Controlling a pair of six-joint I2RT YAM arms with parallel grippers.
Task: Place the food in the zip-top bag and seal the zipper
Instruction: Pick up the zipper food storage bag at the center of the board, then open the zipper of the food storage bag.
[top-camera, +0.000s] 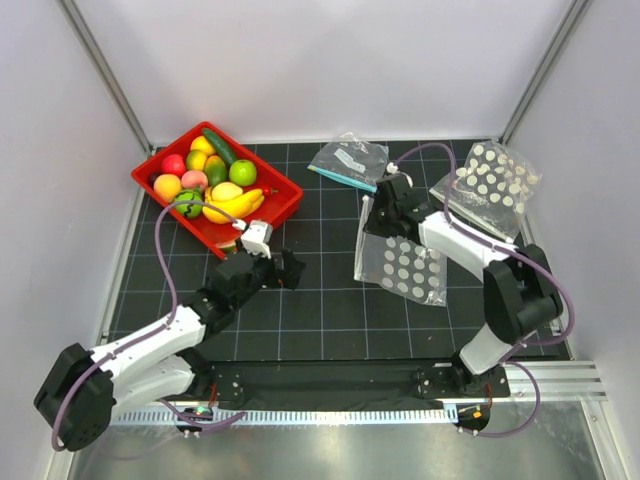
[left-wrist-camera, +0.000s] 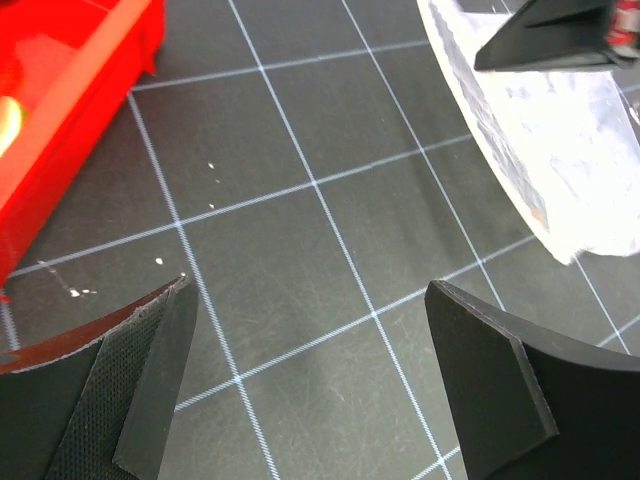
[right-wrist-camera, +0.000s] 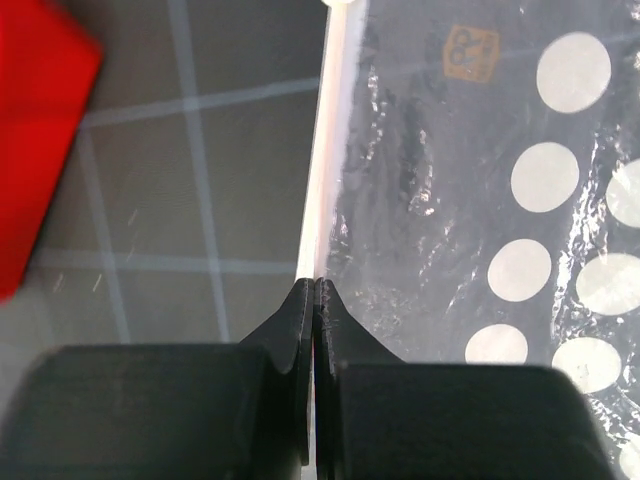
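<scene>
The food (top-camera: 212, 180), bananas, green fruits and red and orange pieces, lies heaped in a red tray (top-camera: 283, 189) at the back left. The zip-top bag (top-camera: 405, 263), clear with white dots, hangs right of centre. My right gripper (top-camera: 381, 212) is shut on the zipper (right-wrist-camera: 330, 150) at the bag's left rim; in the right wrist view the right gripper (right-wrist-camera: 315, 292) pinches that clear strip, with the zip-top bag (right-wrist-camera: 470, 200) spreading to the right. My left gripper (top-camera: 291, 270) hovers open over bare mat beside the tray; the left gripper (left-wrist-camera: 310, 300) holds nothing.
A clear undotted bag with a teal strip (top-camera: 348, 160) lies at the back centre. A second dotted bag (top-camera: 492, 180) rests at the back right. The red tray's corner (left-wrist-camera: 70, 110) is close to the left fingers. White walls enclose the mat.
</scene>
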